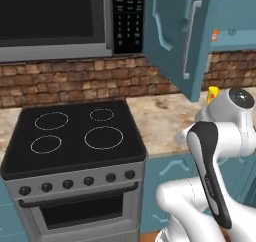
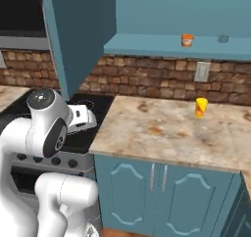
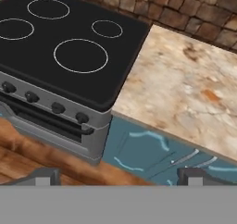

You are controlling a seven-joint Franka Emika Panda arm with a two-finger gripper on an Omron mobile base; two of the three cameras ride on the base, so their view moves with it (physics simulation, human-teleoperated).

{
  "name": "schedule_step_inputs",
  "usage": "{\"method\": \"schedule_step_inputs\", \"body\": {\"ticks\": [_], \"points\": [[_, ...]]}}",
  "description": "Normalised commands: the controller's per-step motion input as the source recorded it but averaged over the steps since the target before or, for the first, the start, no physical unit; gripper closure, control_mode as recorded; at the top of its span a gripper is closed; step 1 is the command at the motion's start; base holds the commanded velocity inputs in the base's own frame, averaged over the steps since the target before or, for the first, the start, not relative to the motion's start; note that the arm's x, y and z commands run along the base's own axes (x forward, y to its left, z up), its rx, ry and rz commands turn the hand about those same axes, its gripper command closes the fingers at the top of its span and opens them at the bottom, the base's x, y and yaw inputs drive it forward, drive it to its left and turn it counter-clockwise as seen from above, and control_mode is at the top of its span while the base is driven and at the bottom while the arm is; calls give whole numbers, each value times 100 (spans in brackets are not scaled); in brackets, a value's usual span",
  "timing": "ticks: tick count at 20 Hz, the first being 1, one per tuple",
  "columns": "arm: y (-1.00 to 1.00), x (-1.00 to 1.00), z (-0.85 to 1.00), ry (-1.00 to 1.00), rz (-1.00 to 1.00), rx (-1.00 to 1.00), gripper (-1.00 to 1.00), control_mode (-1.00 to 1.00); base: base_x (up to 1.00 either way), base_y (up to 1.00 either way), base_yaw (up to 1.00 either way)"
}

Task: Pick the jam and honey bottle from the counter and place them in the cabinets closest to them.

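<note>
the jam (image 2: 187, 40) sits on the cabinet (image 2: 171, 45) shelf, its door open for access. the gripper (image 3: 118, 176) hangs spread and empty above the counter (image 3: 185, 93) edge.

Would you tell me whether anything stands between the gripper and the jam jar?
Nothing visible does: the jam jar sits exposed on the cabinet shelf, and the cabinet door hangs open to one side.

Even, bright rendered light; edges perhaps slightly soft.
</note>
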Motion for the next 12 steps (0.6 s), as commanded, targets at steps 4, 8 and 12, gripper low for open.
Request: {"method": "schedule_step_inputs", "body": {"ticks": [4, 8, 12], "points": [[0, 0, 0, 0, 0, 0, -100, 100, -30, 89, 0], [0, 0, 0, 0, 0, 0, -100, 100, -27, 88, 0], [0, 0, 0, 0, 0, 0, -100, 100, -24, 95, 0]]}}
